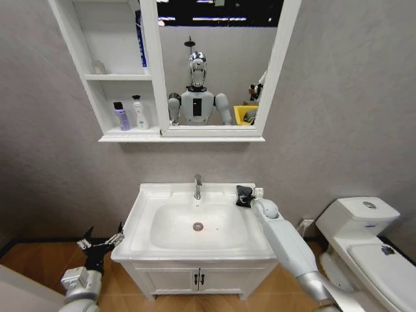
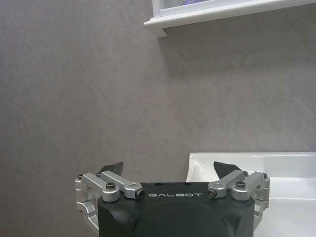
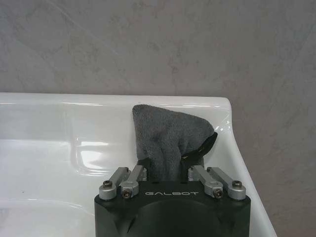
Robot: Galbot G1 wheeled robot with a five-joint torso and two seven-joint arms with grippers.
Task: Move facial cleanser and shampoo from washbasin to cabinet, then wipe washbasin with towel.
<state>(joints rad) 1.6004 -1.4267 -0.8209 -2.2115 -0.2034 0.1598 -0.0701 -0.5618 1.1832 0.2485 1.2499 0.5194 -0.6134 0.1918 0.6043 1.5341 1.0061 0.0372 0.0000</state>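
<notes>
The white washbasin has a black towel bunched on its back right corner. My right gripper is closing on the towel, with cloth standing up between its fingers. Low at the left, beside the basin's front left corner, my left gripper hangs open and holds nothing. On the lower shelf of the cabinet stand a purple bottle with a black cap and a white bottle. I cannot tell which is the facial cleanser and which the shampoo.
A chrome tap rises at the basin's back middle. The mirror joins the cabinet's right side. A white toilet stands close to the right arm. Below the basin are the vanity doors. A blue item sits on the upper shelf.
</notes>
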